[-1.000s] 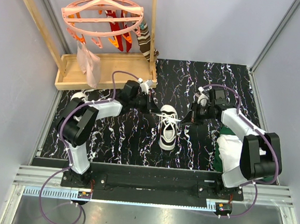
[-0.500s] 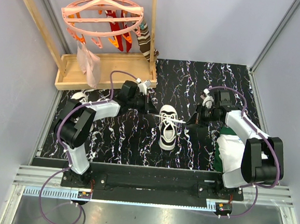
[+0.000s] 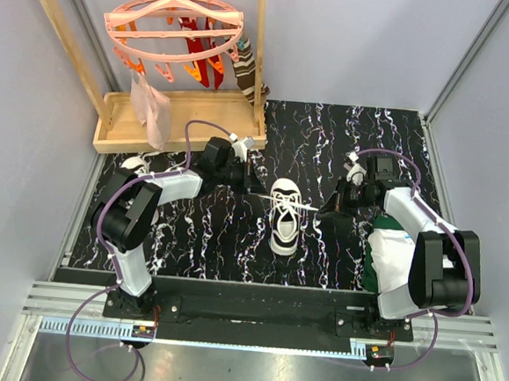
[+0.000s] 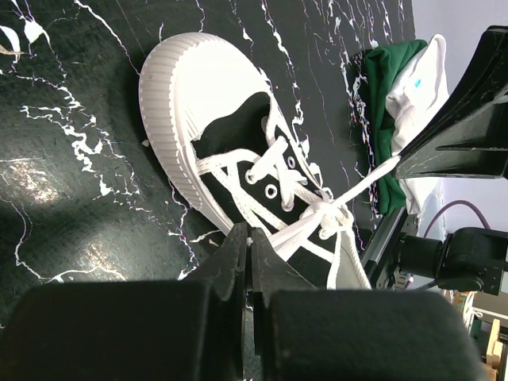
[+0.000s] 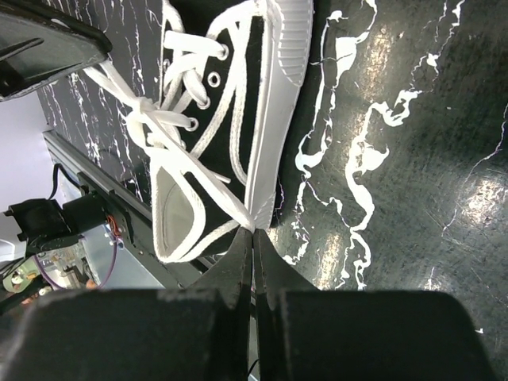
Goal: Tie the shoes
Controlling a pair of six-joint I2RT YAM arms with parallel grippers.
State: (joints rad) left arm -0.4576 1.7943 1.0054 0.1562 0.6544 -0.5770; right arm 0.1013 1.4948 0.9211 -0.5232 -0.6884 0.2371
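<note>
One black sneaker [image 3: 285, 218] with a white toe cap lies mid-table, toe toward the far side. Its white laces cross in a knot [image 3: 294, 208] and run taut to both sides. My left gripper [image 3: 259, 187] is shut on the left lace end [image 4: 274, 238], just left of the shoe [image 4: 230, 143]. My right gripper [image 3: 322, 214] is shut on the right lace end [image 5: 226, 202], just right of the shoe [image 5: 238, 111]. The second shoe [image 3: 136, 163] peeks out at the far left, mostly hidden by my left arm.
A wooden tray [image 3: 181, 118] with upright posts stands at the back left. A pink clip hanger [image 3: 175, 25] and a striped sock [image 3: 245, 66] hang above it. A folded white-and-green cloth [image 3: 382, 253] lies under my right arm, also in the left wrist view [image 4: 389, 87].
My right gripper has drawn slightly right with its lace; my left gripper has shifted slightly left. The laces are pulled tighter across the shoe.
</note>
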